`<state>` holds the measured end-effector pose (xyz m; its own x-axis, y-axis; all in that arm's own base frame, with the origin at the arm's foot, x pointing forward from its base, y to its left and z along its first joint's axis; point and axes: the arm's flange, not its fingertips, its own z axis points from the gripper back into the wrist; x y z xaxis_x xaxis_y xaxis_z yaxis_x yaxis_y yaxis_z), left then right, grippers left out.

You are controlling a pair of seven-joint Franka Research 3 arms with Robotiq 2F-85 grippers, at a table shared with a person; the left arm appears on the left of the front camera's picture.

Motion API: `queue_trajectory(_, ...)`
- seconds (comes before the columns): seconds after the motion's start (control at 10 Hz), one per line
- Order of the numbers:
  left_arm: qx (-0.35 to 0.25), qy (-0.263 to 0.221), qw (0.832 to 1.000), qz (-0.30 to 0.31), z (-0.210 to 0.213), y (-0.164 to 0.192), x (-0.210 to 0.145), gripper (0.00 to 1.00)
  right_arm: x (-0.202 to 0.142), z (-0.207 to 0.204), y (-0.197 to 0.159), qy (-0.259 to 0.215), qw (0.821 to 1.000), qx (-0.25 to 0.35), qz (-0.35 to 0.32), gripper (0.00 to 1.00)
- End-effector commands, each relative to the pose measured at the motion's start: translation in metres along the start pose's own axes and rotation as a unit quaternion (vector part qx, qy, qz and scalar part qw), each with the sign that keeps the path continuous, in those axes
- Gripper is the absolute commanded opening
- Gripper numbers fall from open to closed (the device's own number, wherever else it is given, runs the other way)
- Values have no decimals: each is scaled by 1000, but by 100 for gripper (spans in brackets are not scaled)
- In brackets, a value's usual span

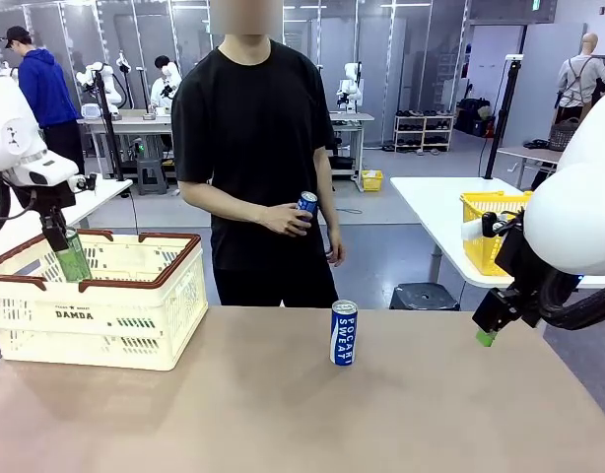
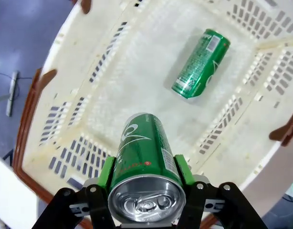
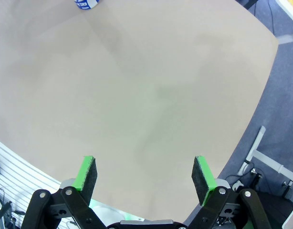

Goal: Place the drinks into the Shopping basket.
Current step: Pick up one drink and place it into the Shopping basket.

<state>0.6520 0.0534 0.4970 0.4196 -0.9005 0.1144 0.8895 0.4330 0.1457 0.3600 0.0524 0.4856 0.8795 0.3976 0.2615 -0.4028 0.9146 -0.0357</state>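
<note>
Table (image 1: 283, 414): a bare tan top; the Shopping basket sits at its left end and one drink stands near the middle.
Person (image 1: 253, 128): stands at the far side in a black T-shirt, with one hand (image 1: 286, 219) at waist height.
Shopping basket (image 1: 135, 315): a cream slotted crate with a reddish-brown rim and "DAMDA" on its side.
Left gripper (image 2: 144, 171): above the basket's inside, partly closed, its green pads pressed on either side of the held green can.
Right gripper (image 3: 144, 174): above the table's right edge, jaws spread wide with nothing between them.
Held green can (image 2: 144, 152): upright, silver top towards the wrist camera, hanging over the basket floor.
Lying green can (image 2: 201, 63): on its side on the basket floor.
Standing blue can (image 1: 343, 333): upright on the table, lettered "POCARI SWEAT", well apart from both grippers.
Blue can in hand (image 1: 307, 203): held by the person's hand.
</note>
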Motion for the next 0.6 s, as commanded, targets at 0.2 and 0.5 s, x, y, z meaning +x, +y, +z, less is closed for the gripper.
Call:
queue_trajectory(0.2, -18, -1, 999, -37, -38, 5, -8, 59, -1, 0, -1, 0, 1000, 2, -1, 100)
queue_trajectory(0.5, -26, -16, 999, -44, -63, 4, -6, 59, -1, 0, -1, 0, 1000, 2, -1, 100)
